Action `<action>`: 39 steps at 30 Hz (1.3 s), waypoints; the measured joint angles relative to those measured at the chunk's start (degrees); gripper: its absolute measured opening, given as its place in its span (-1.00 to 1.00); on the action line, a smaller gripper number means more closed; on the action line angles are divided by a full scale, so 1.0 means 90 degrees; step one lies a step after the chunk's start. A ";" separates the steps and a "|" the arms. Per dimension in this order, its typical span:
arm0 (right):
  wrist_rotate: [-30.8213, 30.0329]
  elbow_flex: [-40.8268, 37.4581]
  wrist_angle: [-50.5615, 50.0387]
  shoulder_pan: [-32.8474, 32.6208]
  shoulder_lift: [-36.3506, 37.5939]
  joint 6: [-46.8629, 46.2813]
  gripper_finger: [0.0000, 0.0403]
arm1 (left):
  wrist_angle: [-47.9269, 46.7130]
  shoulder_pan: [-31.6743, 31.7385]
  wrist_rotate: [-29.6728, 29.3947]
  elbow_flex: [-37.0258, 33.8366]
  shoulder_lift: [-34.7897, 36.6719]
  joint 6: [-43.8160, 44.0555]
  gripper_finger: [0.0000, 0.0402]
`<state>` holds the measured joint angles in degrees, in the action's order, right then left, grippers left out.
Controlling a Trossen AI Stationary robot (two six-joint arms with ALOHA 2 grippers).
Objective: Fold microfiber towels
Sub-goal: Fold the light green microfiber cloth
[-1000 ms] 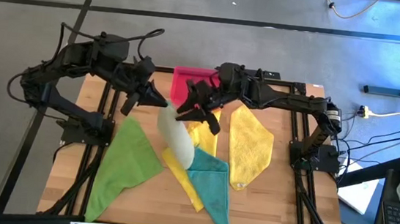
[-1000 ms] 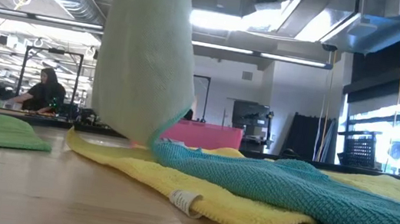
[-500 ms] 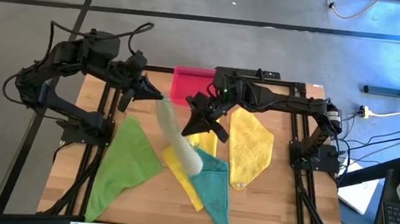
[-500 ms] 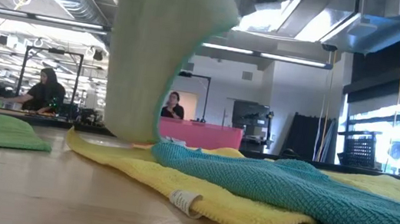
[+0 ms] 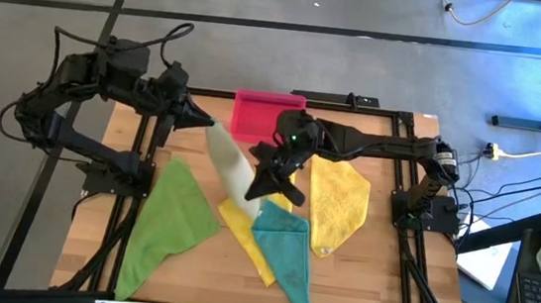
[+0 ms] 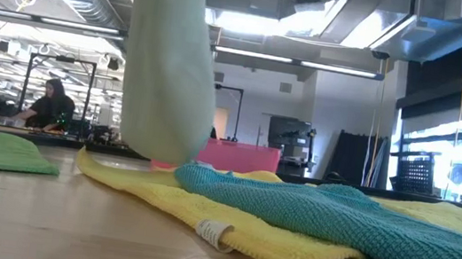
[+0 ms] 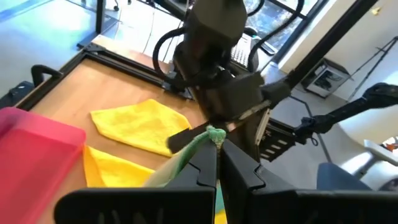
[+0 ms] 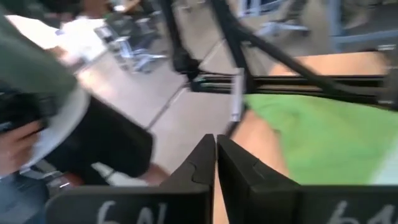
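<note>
**Pale towel now hangs from the left arm**

The left gripper (image 5: 206, 122) holds one corner of the pale olive towel (image 5: 229, 165) with its fingers (image 7: 205, 167) clamped on the cloth, above the far-left part of the bench (image 5: 368, 280). A second ago this towel hung lower, with its bottom end on the pile. Now the left arm has pulled back to the left, so the cloth stretches as a slanted band toward the middle of the bench.

The right gripper (image 5: 270, 181) has come down from near the pink tray (image 5: 259, 114) to the side of this towel. Its fingers (image 8: 202, 163) were more apart before and are now together. They hold no cloth yet. If they pinch the second corner, both arms can spread the towel flat for the fold.

I count five towels:
- one pale olive, in the air
- one bright green (image 5: 169, 221), lying at the left
- two yellow, one (image 5: 337, 203) at the right, one (image 5: 247, 237) under the pile
- one teal (image 5: 286, 252), over the yellow one

There is one tray.
</note>
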<state>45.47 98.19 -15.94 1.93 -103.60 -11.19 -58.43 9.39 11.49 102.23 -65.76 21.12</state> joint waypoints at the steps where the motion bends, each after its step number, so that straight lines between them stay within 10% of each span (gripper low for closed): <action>1: -0.0201 0.0000 0.0006 0.0000 -0.0001 0.0074 -0.88 | -0.0002 -0.0008 0.0001 -0.0001 0.0001 0.0064 -1.00; 15: -0.1710 -0.0007 -0.2088 0.0243 -0.0258 0.0776 -0.60 | 0.0080 -0.0263 0.1206 0.0001 0.0124 0.1234 -1.00; 25: -0.1695 0.0044 0.1070 0.0264 -0.0208 -0.0219 -0.38 | -0.3729 -0.0798 -0.0031 -0.0034 -0.0068 0.1465 -1.00; 32: -0.1974 0.0036 0.0410 0.0228 -0.0220 0.0043 -0.40 | -0.2429 -0.1006 -0.0831 -0.0261 -0.0259 0.0416 -1.00; 39: -0.1670 0.0032 0.1296 0.0279 -0.0115 0.0165 -0.40 | -0.1478 -0.1010 0.0471 -0.0232 -0.0483 -0.0099 -1.00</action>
<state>30.44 98.48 -4.28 4.45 -104.64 -9.71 -71.74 0.30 15.73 100.14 -70.11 20.23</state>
